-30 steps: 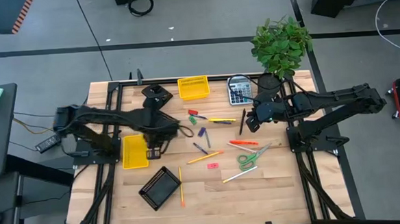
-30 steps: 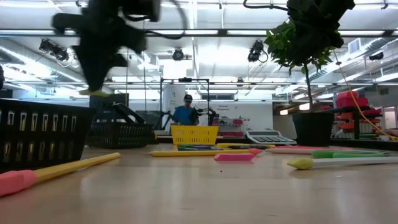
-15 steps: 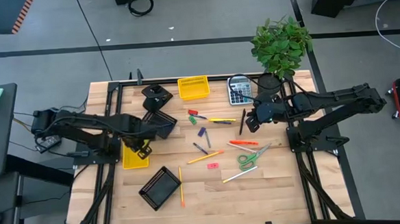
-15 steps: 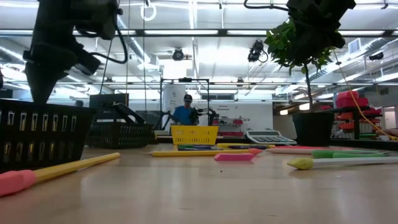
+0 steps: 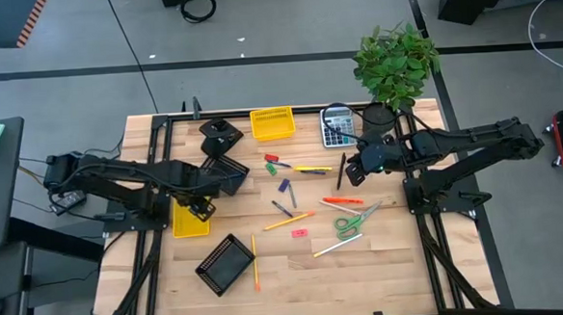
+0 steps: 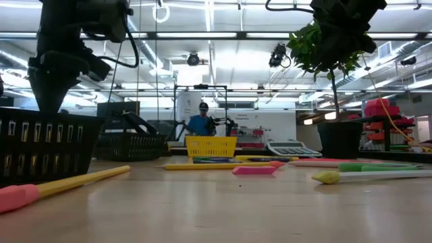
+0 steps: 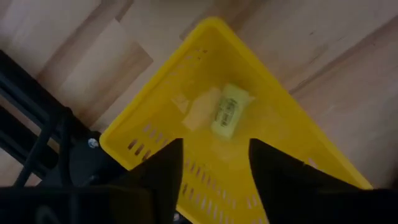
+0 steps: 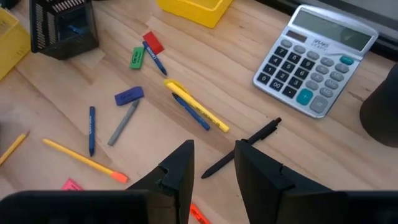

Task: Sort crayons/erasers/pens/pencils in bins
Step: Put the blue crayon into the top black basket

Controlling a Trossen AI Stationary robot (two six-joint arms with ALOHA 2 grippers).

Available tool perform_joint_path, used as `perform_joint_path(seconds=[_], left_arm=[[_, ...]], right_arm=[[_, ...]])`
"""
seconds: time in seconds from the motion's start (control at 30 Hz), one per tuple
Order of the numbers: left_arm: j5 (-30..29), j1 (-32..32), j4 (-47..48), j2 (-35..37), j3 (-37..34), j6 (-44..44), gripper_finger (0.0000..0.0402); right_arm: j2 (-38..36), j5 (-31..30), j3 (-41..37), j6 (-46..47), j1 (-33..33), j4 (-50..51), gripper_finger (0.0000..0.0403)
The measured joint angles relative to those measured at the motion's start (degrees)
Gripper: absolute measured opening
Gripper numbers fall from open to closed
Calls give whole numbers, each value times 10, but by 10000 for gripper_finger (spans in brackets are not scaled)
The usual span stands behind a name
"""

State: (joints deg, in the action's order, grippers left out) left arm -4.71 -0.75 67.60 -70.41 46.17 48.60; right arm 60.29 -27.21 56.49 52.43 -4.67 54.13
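Observation:
My left gripper [image 7: 214,155] hangs open, pointing down, over the yellow bin [image 5: 188,218] at the table's left [image 5: 203,208]. A small yellow eraser [image 7: 229,112] lies on that bin's floor, clear of the fingers. My right gripper [image 8: 211,155] stands open above the table's right half [image 5: 353,171], holding nothing; a black pen [image 8: 245,148] lies on the wood beyond its fingertips. Pencils [image 5: 290,219], crayons [image 5: 285,186], pens [image 5: 311,169] and erasers [image 5: 272,161] lie loose in the middle. A second yellow bin [image 5: 272,123] sits at the far edge, a black mesh bin [image 5: 222,264] near the front.
A grey calculator [image 5: 337,126] and a potted plant [image 5: 395,65] stand at the far right. Green-handled scissors [image 5: 358,217] and a pink eraser [image 5: 299,233] lie right of centre. Another black mesh bin [image 5: 228,170] sits beside my left arm. A person shows far behind the table [image 6: 200,121].
My left gripper has gone toward the table's left edge and a little down, from beside the far mesh bin to above the left yellow bin, rolling its wrist. There it has opened and let go of the small yellow eraser, which now lies in the bin.

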Motion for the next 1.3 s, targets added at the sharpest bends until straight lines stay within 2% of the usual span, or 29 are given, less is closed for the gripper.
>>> perform_joint_path(seconds=[0.2,0.4,0.6,0.67,0.73,0.83,0.9,1.0,1.3], left_arm=[[-21,20,-79,0,46,-42,242],[-44,81,-176,-37,137,-156,231],[-10,124,-180,-157,269,-369,208],[-5,128,-181,-198,316,-411,203],[26,131,-181,-236,357,-453,200],[107,128,-181,-281,404,-546,194],[136,117,-178,-299,418,-622,189],[138,98,-181,-315,418,-711,182],[135,51,-200,-372,393,-811,174]], right_arm=[[0,18,0,-1,0,0,120],[0,41,0,0,0,0,120],[0,115,0,18,0,0,120],[0,139,0,27,0,0,120],[0,160,0,37,0,0,120],[0,200,0,47,-3,4,120],[0,231,0,52,-13,17,120],[0,256,0,65,-40,48,120],[0,207,0,172,-151,54,120]])
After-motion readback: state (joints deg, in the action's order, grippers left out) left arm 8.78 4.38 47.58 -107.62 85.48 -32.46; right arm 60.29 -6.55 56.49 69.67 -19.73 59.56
